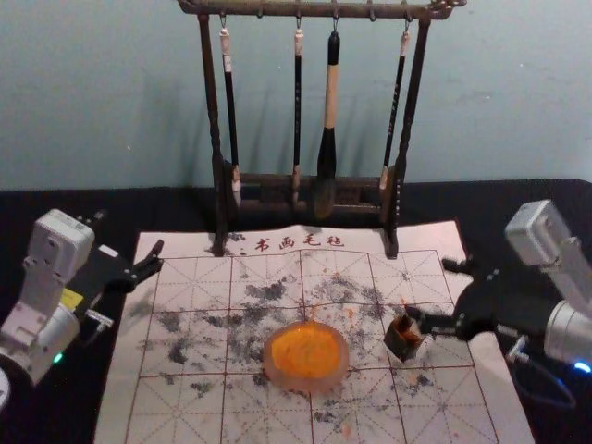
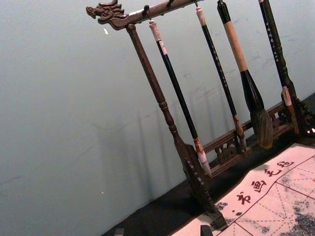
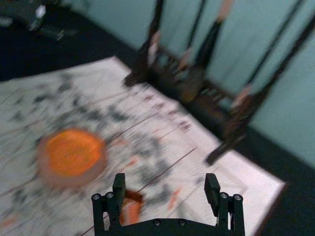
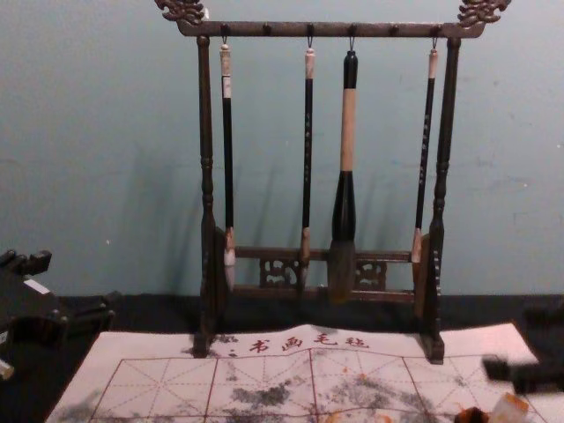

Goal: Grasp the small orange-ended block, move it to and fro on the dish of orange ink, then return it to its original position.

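Orange ink lies smooth in a round, pinkish dish at the lower middle of the head view, on a pale sheet with red gridlines and grey smudges. Right of it sits the small, squarish orange-ended block, dark brown on one side, paler orange on another. I have the right gripper at the right of the frame, its jaws wide apart with nothing gripped. One finger reaches just beside the block and covers part of it from my right wrist view; whether they touch I can't tell. At the left of the frame, the left gripper is parked, open and holding nothing. Upper centre, a carved dark wooden rack carries four hanging brushes, well clear of the block.
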`<state>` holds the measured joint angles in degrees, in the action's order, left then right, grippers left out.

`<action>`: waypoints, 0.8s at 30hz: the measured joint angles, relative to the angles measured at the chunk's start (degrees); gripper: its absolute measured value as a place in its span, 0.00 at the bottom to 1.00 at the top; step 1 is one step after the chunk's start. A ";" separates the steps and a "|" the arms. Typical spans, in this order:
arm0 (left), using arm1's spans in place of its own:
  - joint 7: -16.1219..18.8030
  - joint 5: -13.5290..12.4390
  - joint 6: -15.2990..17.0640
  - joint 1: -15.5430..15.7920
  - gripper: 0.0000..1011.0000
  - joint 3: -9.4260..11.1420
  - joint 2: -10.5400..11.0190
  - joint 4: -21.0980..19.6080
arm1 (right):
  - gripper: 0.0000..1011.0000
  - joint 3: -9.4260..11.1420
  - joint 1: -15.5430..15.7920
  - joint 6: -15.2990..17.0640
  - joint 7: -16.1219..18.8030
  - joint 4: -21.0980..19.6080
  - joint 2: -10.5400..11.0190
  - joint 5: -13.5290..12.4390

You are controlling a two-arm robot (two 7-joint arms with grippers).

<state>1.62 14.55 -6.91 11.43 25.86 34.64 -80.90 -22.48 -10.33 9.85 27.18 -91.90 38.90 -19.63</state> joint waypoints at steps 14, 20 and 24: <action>0.00 0.00 0.00 0.00 0.99 0.00 0.00 0.00 | 0.99 6.75 11.58 -10.19 -26.78 -0.33 -7.18 13.59; 0.00 0.00 0.00 0.00 0.99 0.00 0.00 0.00 | 0.99 6.81 13.07 -12.15 -32.78 2.84 -9.96 18.65; 0.00 0.00 0.00 0.00 0.99 0.00 0.00 0.00 | 0.99 6.95 13.14 -13.02 -33.79 3.65 -10.44 19.89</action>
<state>1.62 14.55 -6.91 11.43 25.86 34.65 -80.90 -15.52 2.81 -3.17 -6.61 -88.25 28.45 0.27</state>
